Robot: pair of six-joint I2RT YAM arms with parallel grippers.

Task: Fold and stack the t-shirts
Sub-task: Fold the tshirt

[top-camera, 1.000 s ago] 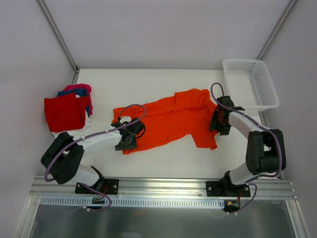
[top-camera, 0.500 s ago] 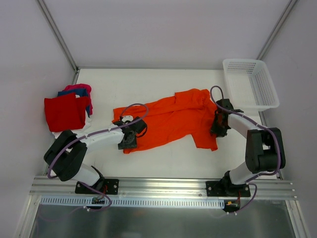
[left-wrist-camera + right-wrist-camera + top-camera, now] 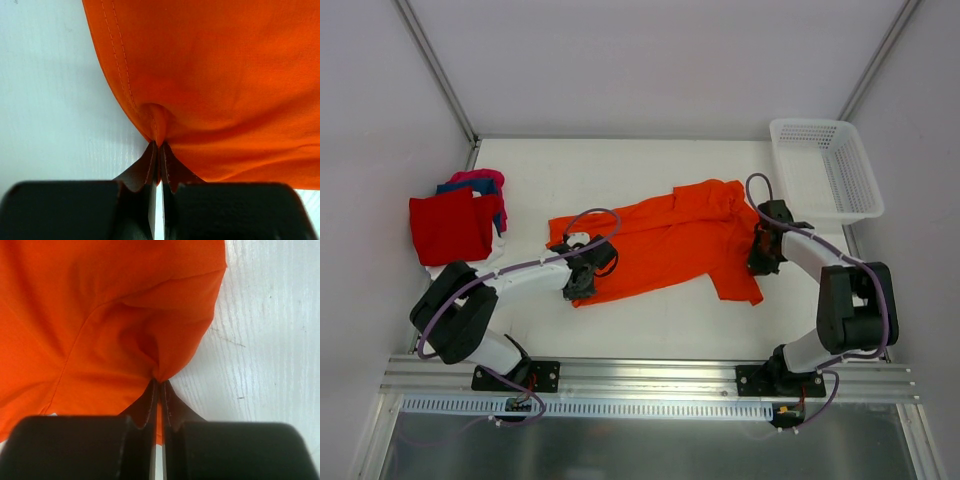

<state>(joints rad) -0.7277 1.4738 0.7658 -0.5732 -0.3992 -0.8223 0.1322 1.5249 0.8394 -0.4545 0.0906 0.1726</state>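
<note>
The orange t-shirt [image 3: 660, 245] lies spread and rumpled across the middle of the white table [image 3: 620, 170]. It runs on a slant from a corner at the lower left up to a bunched part at the right. The left gripper [image 3: 583, 281] sits low at the shirt's left end with its jaws closed on the cloth. The left wrist view shows the two fingers pressed together, with a pinch of the stitched edge drawn up into a small peak between them. The right gripper [image 3: 761, 262] sits at the shirt's right edge, just beside the flap that reaches toward the near side. Its jaws are likewise clamped on the orange cloth, and the right wrist view shows a fold pulled to a point at the fingertips, with bare table to the right of it.

At the table's left edge, apart from the orange shirt, lies a pile of other shirts. A red t-shirt [image 3: 450, 228] is folded roughly square on top. A blue t-shirt [image 3: 458, 186] and a magenta-pink t-shirt [image 3: 482, 177] peep out at its far side, and a strip of a white t-shirt [image 3: 496, 250] shows at its near right corner. A white mesh basket [image 3: 808, 121] stands in the far right corner, just beyond the right arm.
</note>
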